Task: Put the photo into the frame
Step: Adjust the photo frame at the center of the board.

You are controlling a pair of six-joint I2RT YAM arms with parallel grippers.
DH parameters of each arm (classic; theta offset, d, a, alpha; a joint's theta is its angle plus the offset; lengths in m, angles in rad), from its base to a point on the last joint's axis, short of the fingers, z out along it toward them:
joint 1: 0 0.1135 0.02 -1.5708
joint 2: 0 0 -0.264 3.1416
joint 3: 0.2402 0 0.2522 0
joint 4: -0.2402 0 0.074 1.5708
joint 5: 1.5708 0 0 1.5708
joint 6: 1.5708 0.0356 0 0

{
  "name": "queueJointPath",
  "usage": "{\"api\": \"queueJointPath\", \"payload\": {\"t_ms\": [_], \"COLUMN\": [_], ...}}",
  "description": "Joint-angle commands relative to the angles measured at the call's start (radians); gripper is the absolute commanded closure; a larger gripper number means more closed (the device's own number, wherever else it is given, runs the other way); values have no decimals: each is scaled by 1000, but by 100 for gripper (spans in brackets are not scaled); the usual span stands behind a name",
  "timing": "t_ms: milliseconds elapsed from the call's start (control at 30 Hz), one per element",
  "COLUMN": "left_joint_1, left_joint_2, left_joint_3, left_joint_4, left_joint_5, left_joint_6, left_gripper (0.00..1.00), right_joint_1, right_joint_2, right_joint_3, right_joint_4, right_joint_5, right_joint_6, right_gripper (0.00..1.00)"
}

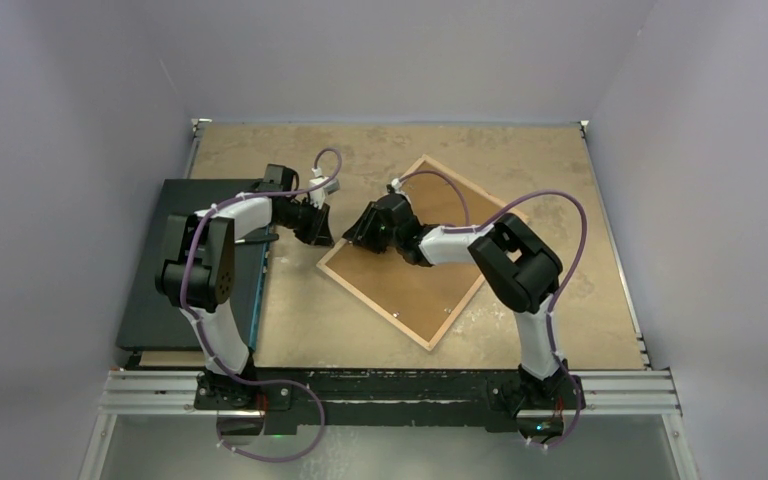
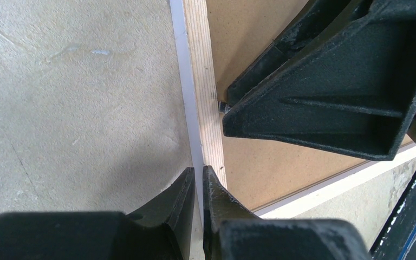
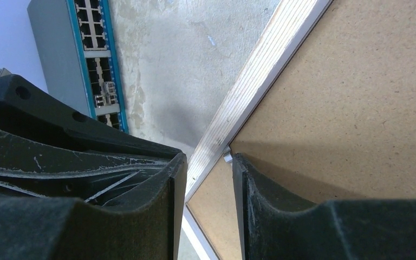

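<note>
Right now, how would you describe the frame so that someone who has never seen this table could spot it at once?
On the tan table, look just right of centre. The frame lies there back up, turned like a diamond. It is brown with a thin pale wood border, unlike the dark flat panel at the table's left edge.

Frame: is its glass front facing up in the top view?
No, the frame lies back up, its brown backing board showing inside the light wood border.
</note>
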Motion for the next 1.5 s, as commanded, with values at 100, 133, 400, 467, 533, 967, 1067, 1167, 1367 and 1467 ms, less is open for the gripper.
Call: {"api": "queueJointPath", "payload": {"t_ms": [100,133,400,467,533,967,1067,1167,1367,1467], "left_joint_1": [-19,-20,-22,-21,-20,-99,-119,-127,-169,-213], "left_joint_2": [-10,-12,-21,-25,-33,-74,-70,-76,-102,-112], "left_joint_3": [-19,-19,-2,6,6,-87,-101,-118,-165,-192], "left_joint_4": [-50,-50,-78,-100,-113,-163,-167,-163,-179,-135], "left_joint_5": [-16,-16,-25,-41,-64,-111,-115,-120,-110,-150], "left_joint_6": [25,24,45,75,103,251,251,256,276,254], "left_gripper": [92,92,92,92,92,91,91,91,91,92], "right_joint_1": [0,0,-50,-91,-135,-538,-626,-713,-749,-762], "right_joint_2": [29,31,-63,-128,-203,-601,-636,-600,-481,-414], "right_joint_3": [43,44,23,15,6,-212,-274,-308,-326,-314], "right_joint_4": [-16,-20,-50,-71,-114,-414,-444,-450,-395,-344], "right_joint_5": [-31,-33,-18,-10,23,448,460,392,299,207], "right_joint_6": [-25,-27,-37,-63,-108,-286,-268,-235,-198,-198], "right_gripper": [60,60,55,50,41,1,1,1,1,1]}}
